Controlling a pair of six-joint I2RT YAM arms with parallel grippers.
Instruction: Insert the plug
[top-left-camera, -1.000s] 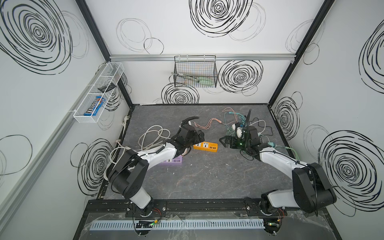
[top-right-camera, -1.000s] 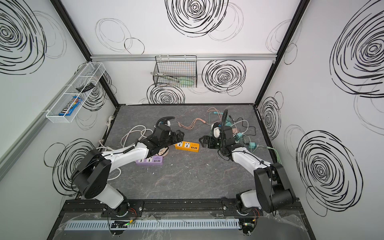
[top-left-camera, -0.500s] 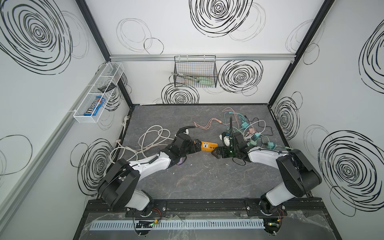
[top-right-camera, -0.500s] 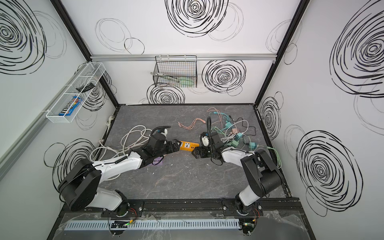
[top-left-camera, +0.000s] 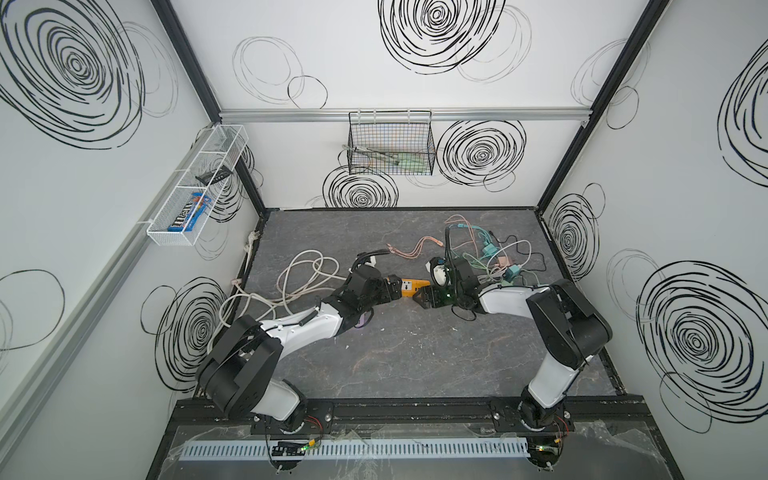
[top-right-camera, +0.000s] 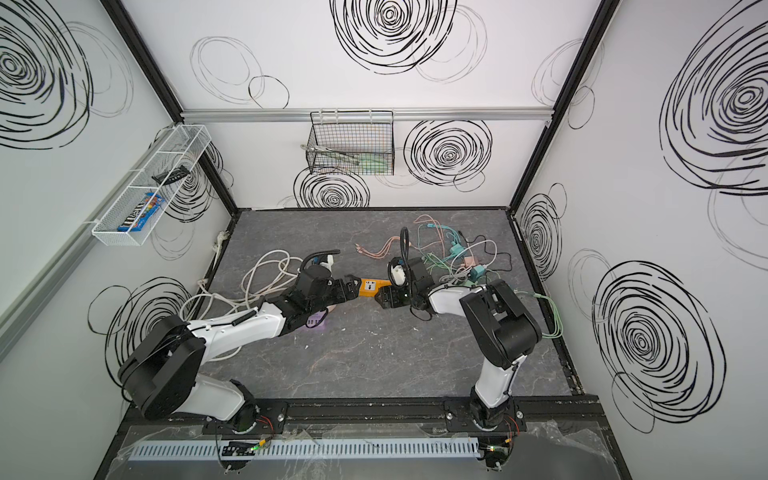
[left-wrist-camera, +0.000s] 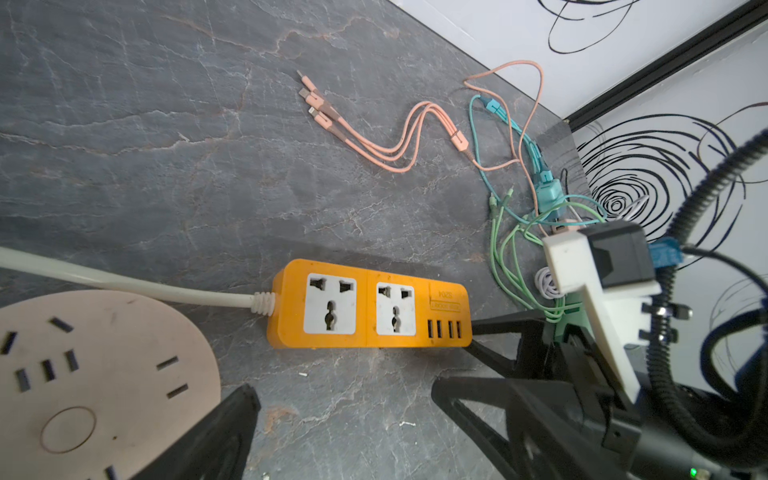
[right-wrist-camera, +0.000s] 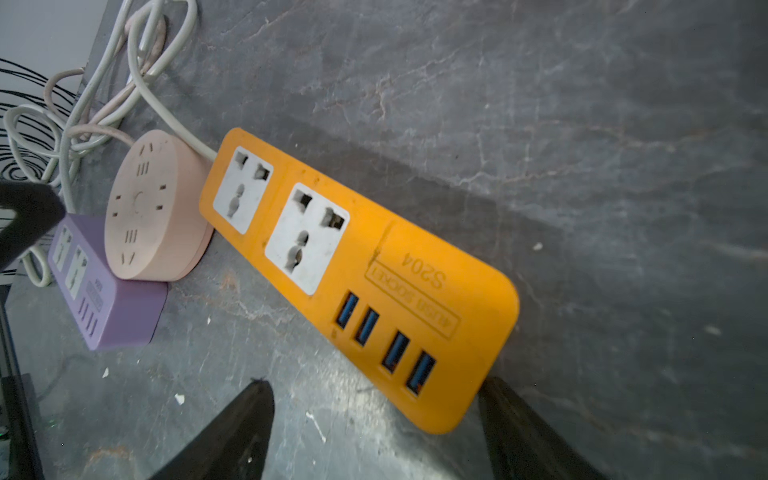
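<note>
I see the orange power strip (top-left-camera: 409, 286) lying flat mid-table (top-left-camera: 415, 357), between my two arms. The left tool (top-left-camera: 395, 287) stands wide at the strip's cord end, gripping nothing. The right tool (right-wrist-camera: 374, 386) is spread too, its fingers (right-wrist-camera: 511, 415) straddling the USB end, one right at the corner, the other clear of it. The teal plug (top-left-camera: 488, 249) lies untouched in the cable tangle at centre right of both top views. A round pink socket (right-wrist-camera: 153, 208) and a purple strip (right-wrist-camera: 104, 299) sit beside the cord end.

Orange power strip (left-wrist-camera: 449, 309) lies flat, face up, sockets and USB ports empty.
</note>
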